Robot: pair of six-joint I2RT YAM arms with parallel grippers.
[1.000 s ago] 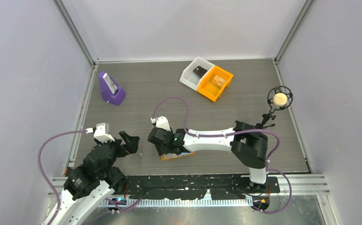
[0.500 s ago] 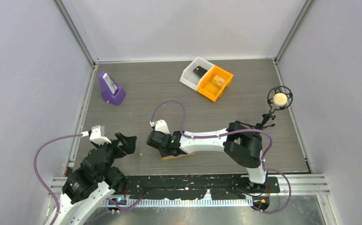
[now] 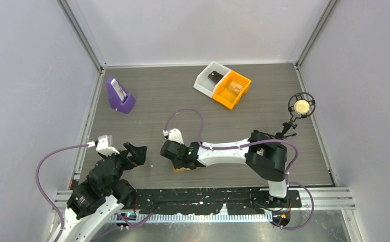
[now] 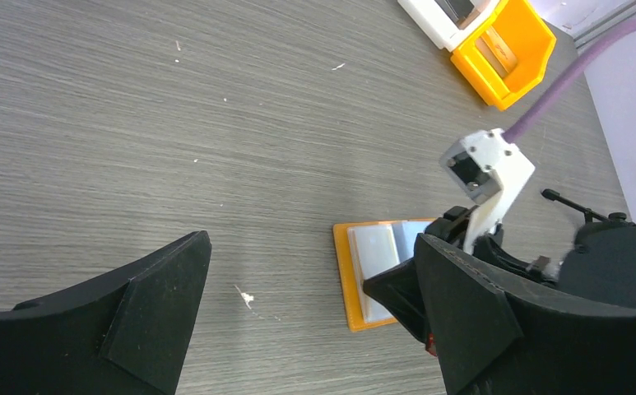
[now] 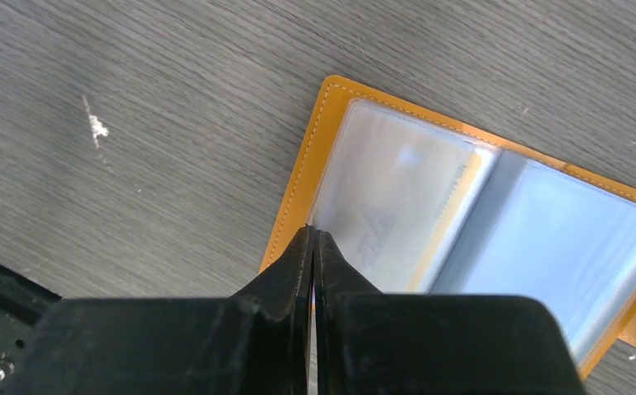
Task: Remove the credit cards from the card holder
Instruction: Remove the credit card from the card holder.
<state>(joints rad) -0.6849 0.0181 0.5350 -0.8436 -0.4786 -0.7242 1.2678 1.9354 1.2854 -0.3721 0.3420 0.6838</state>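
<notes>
**gearhead_42:** So what actually changed in that last second?

**yam_watcher:** Mostly the right gripper (image 5: 313, 239). Its jaws had been about half apart over the card holder (image 5: 495, 222), and they came fully together, tips meeting right at the left edge of the clear sleeve. The holder was lying open like a book on the table (image 3: 182, 101), near the front edge and half hidden under that wrist.

**gearhead_42:** Did it grab a card?

**yam_watcher:** Couldn't tell, honestly. One card (image 5: 388, 218) was still sitting in the left pocket behind the plastic. The pinch might've caught the sleeve lip, the card edge, or nothing at all. I'd guess it was the first try at pulling one out, so nothing was out yet.

**gearhead_42:** And the left one?

**yam_watcher:** The left gripper (image 4: 310, 247) was wide apart and empty, parked just left of the holder.
</notes>
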